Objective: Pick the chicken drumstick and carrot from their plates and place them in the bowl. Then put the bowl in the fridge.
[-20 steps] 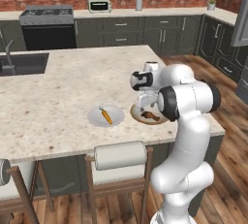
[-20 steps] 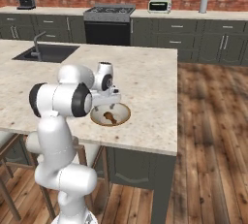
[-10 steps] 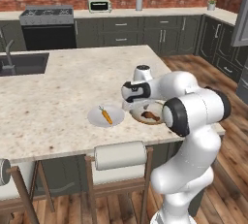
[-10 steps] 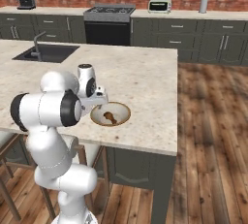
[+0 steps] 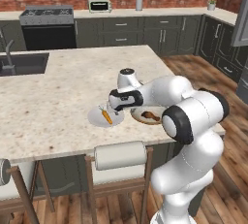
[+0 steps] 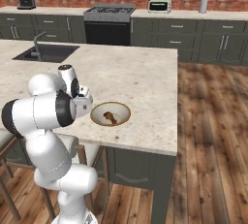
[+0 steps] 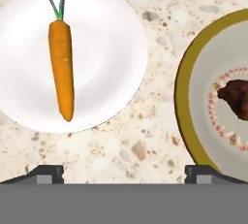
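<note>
Claw (image 7: 124, 172) is spread wide with nothing between the fingers, hanging over the bare speckled counter (image 7: 160, 116) right in the gap between the white plate (image 7: 104, 48) and the bowl (image 7: 186, 97). The carrot (image 7: 61, 68) lies lengthwise on that plate, green top pointing away from the fingertips. The chicken drumstick (image 7: 237, 97) is already sitting in the bowl's pale inside. From the left base camera, plate and bowl sit just beside each other near the island's front edge, with the arm (image 5: 160, 92) bent low over them. Sink (image 5: 22, 64) is well off to the side.
</note>
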